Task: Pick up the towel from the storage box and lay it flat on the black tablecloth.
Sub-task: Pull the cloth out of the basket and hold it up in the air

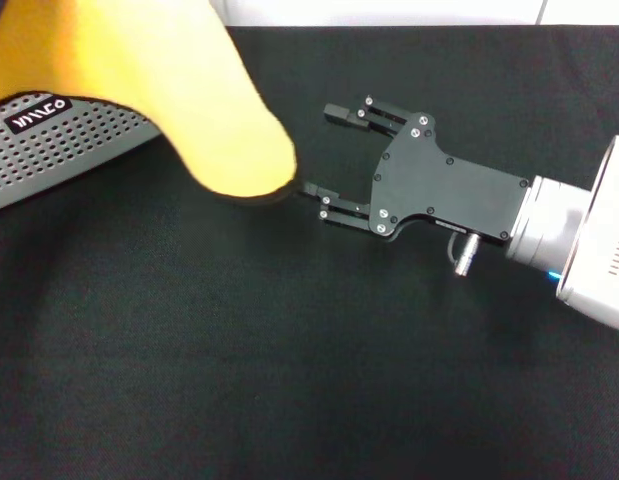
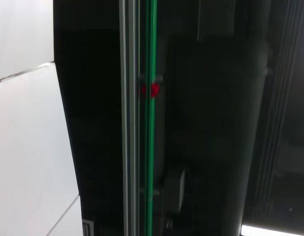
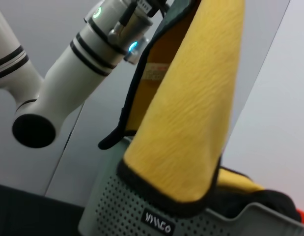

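Black tablecloth (image 1: 239, 380) fills my view. My right pincer (image 1: 319, 150) hovers low over it, fingers apart, tips just beside the hanging towel (image 1: 179, 90), which dangles over the storage box (image 1: 59, 150), lifted by my left arm (image 3: 58, 73).

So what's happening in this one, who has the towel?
The towel hangs in the air, yellow face showing, above the storage box, lifted from above by the left arm, whose gripper is out of view. Its lower end dangles close to the right gripper, which lies low over the black tablecloth with fingers open, one fingertip at the towel's hem. Nothing is laid flat yet.
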Controlling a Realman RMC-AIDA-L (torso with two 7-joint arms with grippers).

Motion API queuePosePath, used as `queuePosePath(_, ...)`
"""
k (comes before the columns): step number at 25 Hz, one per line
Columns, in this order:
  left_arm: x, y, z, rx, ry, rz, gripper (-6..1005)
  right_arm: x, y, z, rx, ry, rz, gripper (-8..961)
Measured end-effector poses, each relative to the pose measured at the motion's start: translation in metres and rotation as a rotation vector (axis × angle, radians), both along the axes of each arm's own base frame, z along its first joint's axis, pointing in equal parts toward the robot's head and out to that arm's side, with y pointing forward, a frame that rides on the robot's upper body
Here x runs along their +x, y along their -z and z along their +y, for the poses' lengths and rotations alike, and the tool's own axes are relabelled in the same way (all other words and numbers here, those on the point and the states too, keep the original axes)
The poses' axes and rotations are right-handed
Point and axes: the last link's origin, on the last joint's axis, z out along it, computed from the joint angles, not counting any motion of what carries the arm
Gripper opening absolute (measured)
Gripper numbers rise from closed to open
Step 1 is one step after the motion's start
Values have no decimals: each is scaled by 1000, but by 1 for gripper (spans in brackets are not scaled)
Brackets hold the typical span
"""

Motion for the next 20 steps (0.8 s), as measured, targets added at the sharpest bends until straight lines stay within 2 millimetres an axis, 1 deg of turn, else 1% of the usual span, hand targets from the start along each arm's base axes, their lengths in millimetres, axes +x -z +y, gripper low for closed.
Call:
queuePosePath(6,-2,1,1,-5,-20,-6,25,-7,-7,3,48,-12,50,702)
queuePosePath(16,-2,1,3,-4,-33,-17,26,-7,-4,1,55,-21,43,698)
queuePosePath(20,-10,0,2,3,-83,-21,26,-11,-9,-9,42,-39,92,697)
